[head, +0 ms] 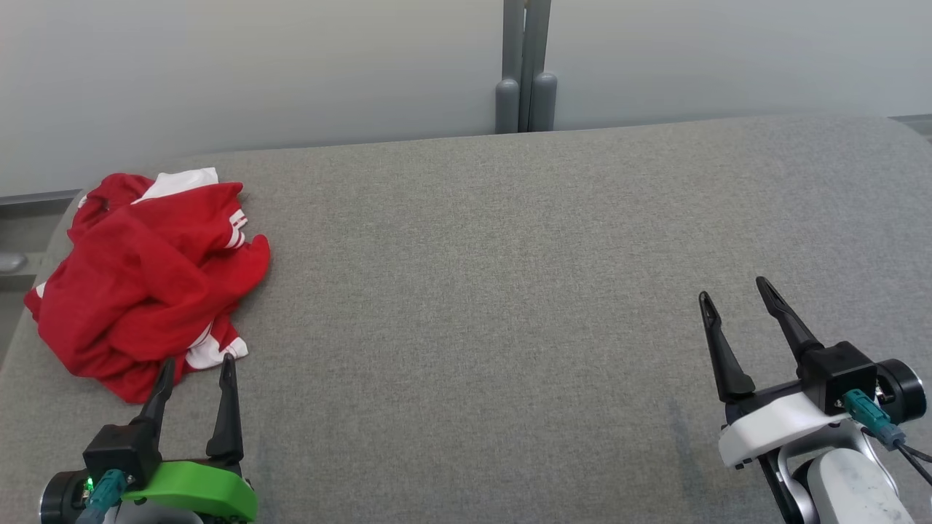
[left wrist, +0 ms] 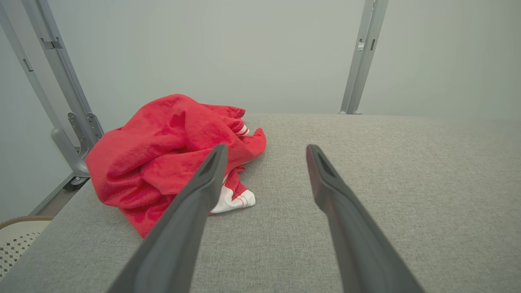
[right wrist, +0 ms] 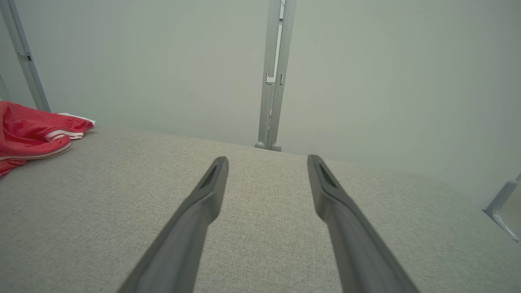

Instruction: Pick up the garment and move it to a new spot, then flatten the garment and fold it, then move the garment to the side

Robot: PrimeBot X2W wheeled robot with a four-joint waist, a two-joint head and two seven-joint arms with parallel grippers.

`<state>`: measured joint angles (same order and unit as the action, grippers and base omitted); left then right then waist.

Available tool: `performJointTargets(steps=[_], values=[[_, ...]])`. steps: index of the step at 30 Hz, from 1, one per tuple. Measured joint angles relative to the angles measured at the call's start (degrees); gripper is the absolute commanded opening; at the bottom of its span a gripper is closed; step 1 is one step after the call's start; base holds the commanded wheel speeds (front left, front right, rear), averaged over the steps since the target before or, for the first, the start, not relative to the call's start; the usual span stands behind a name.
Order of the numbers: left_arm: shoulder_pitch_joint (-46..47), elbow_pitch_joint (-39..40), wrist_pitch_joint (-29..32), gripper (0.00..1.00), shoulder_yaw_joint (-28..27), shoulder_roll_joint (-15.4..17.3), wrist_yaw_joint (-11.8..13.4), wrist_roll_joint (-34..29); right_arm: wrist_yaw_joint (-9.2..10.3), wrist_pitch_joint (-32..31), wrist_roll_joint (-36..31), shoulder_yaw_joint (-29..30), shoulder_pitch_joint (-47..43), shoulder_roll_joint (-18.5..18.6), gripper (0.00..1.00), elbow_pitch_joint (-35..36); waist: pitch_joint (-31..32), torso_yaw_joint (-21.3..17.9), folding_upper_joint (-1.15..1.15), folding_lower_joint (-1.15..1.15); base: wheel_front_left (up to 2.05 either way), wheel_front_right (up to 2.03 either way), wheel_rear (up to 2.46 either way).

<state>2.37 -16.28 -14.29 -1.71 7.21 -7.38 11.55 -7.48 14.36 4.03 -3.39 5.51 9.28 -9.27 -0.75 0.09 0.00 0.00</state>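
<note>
A crumpled red garment (head: 149, 280) with white stripes and trim lies in a heap at the far left of the grey fabric surface (head: 495, 291). My left gripper (head: 198, 362) stands open just in front of the heap's near edge, nothing between its fingers. In the left wrist view the garment (left wrist: 163, 158) bulks ahead and to the left, partly behind the left finger of the open gripper (left wrist: 266, 149). Far off at the lower right, my right gripper (head: 734, 290) is open and empty. The right wrist view has the open gripper (right wrist: 268, 160) over bare fabric, the garment (right wrist: 32, 132) at its left edge.
A pale wall rises behind the surface, with a grey metal post (head: 526, 69) at its back middle. Another slanted metal post (left wrist: 61, 89) stands off the left end beside the garment. The surface's left edge runs close to the heap.
</note>
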Motion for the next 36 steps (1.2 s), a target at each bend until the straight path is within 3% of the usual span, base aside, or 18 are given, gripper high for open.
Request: performJointTargets(steps=[12,36], values=[[0.0,-0.1,-0.8,1.00,0.3,0.4,0.0,-2.3,-0.01,0.7,-2.2,-0.2,0.0,0.1,1.00,-0.1,-0.1,0.1,0.00,0.00,0.00,0.00,0.00],[0.2,-2.0,-0.8,1.00,0.8,0.4,0.0,0.4,-0.01,0.7,0.1,0.3,-0.5,-0.5,1.00,-2.0,-0.2,2.0,0.00,0.00,0.00,0.00,0.00]])
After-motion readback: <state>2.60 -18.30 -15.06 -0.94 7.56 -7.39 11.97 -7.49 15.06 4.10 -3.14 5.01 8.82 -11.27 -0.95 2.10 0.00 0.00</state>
